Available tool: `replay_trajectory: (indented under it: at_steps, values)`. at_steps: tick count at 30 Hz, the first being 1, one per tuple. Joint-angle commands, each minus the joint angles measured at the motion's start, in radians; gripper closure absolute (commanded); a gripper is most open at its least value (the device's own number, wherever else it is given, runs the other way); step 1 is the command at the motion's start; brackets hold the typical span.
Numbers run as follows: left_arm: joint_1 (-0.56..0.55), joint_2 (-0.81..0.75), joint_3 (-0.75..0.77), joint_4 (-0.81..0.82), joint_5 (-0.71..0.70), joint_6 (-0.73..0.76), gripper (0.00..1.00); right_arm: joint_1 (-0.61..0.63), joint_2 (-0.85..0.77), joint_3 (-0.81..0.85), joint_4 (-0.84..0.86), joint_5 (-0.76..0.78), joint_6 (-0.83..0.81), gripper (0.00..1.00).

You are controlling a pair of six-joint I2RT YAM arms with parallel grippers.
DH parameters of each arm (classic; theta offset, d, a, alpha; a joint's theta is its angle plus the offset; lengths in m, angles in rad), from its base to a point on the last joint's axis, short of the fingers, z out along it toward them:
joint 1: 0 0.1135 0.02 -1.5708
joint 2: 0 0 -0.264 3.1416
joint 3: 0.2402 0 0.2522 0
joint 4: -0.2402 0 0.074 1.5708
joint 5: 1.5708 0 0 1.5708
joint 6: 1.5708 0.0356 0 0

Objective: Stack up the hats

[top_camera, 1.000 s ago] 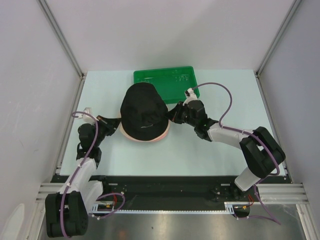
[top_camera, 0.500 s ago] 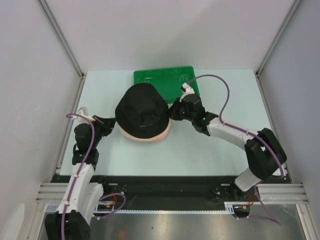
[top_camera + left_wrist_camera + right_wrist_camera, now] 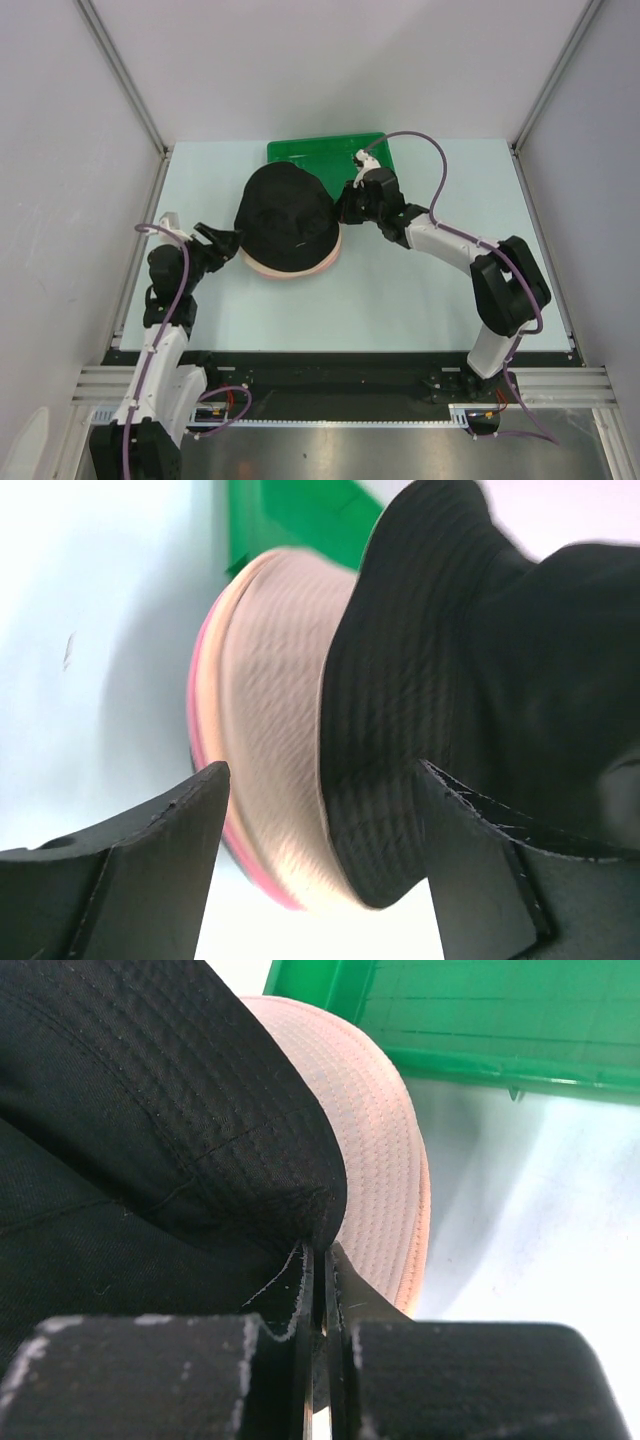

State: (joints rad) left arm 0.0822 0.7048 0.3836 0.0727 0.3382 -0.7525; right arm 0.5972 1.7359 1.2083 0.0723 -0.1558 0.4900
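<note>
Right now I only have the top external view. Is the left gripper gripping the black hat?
Observer: No. The left wrist view shows the left gripper open, with its jaws apart. The black hat brim is in front of them, and nothing is clamped.
Operator: And the right one?
Observer: The right gripper is shut on the edge of the black hat's brim.
Operator: What's under the black hat?
Observer: A beige hat, with the edge of a pink hat showing beneath it.

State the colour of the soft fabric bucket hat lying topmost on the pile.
Black; the top bucket hat shows best from the top external view.
</note>
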Motion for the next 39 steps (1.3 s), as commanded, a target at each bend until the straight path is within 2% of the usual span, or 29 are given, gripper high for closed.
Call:
replay_trajectory:
  at_steps: [1,4,13,16,17,19,20,24,28,33,36,39]
  values:
    - [0.040,0.065,-0.001,0.284,0.074,-0.076,0.22,-0.023,0.048,0.046,-0.012,-0.056,-0.051,1.00]
    - [0.057,0.107,-0.047,0.416,0.125,-0.136,0.23,-0.028,0.059,0.066,-0.016,-0.074,-0.054,1.00]
    - [0.057,0.174,-0.074,0.542,0.219,-0.148,0.25,-0.027,0.070,0.086,-0.026,-0.082,-0.056,1.00]
    - [0.057,0.214,-0.080,0.610,0.248,-0.180,0.33,-0.028,0.068,0.086,-0.031,-0.082,-0.056,1.00]
    - [0.057,0.223,-0.083,0.625,0.248,-0.188,0.44,-0.028,0.068,0.086,-0.035,-0.082,-0.056,1.00]
    - [0.057,0.254,-0.089,0.663,0.248,-0.212,0.56,-0.028,0.063,0.085,-0.039,-0.080,-0.056,1.00]
    - [0.057,0.265,-0.089,0.689,0.248,-0.228,0.70,-0.028,0.062,0.083,-0.043,-0.077,-0.057,1.00]
    - [0.057,0.305,-0.086,0.705,0.234,-0.235,0.98,-0.028,0.044,0.073,-0.054,-0.067,-0.057,1.00]
    - [0.057,0.314,-0.078,0.624,0.144,-0.217,1.00,-0.027,0.037,0.066,-0.068,-0.059,-0.062,1.00]
    - [0.057,0.317,0.000,0.313,-0.045,-0.090,1.00,-0.019,0.025,0.063,-0.137,-0.022,-0.068,1.00]
    - [0.057,0.346,0.012,0.233,-0.119,-0.062,1.00,-0.007,0.016,0.062,-0.164,0.001,-0.071,1.00]
    - [0.057,0.421,0.038,0.187,-0.134,-0.044,1.00,0.006,0.008,0.054,-0.195,0.018,-0.073,1.00]
